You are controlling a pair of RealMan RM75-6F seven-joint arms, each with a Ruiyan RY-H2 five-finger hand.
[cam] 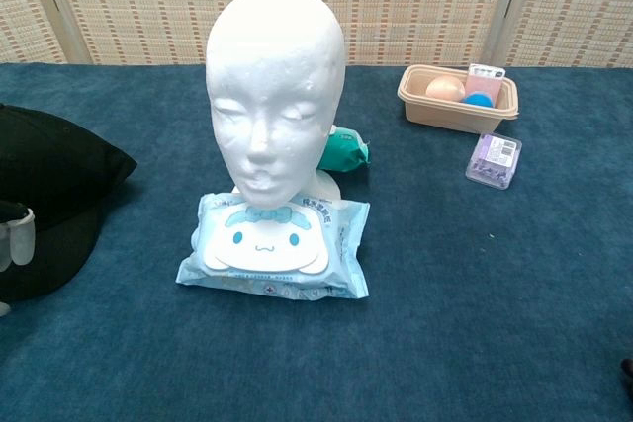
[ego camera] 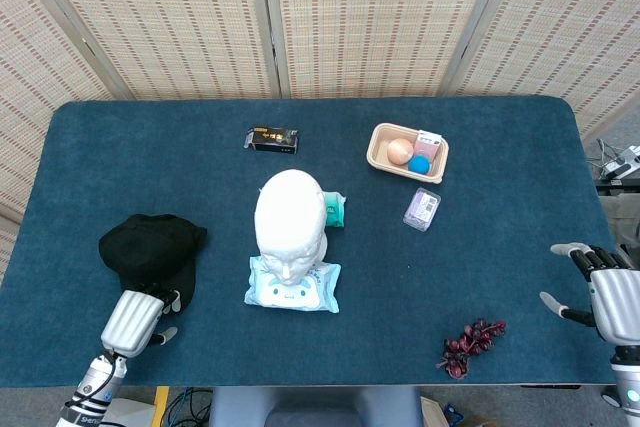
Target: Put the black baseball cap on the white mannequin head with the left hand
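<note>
The black baseball cap [ego camera: 150, 247] lies on the blue table at the left, brim toward the front edge; the chest view shows the cap [cam: 49, 195] at its left border. The white mannequin head [ego camera: 290, 219] stands upright mid-table, bare, facing me [cam: 275, 86]. My left hand [ego camera: 135, 319] is at the front left, its fingertips [cam: 18, 236] reaching the cap's brim, thumb apart, nothing gripped. My right hand [ego camera: 605, 297] hovers at the far right edge with fingers spread and empty.
A pack of wipes [ego camera: 292, 287] lies in front of the head's base, a green packet [ego camera: 336, 209] behind it. A black box [ego camera: 272, 139], a beige tray [ego camera: 378, 147] with small items, a purple box [ego camera: 422, 209] and dark red grapes [ego camera: 470, 342] sit around.
</note>
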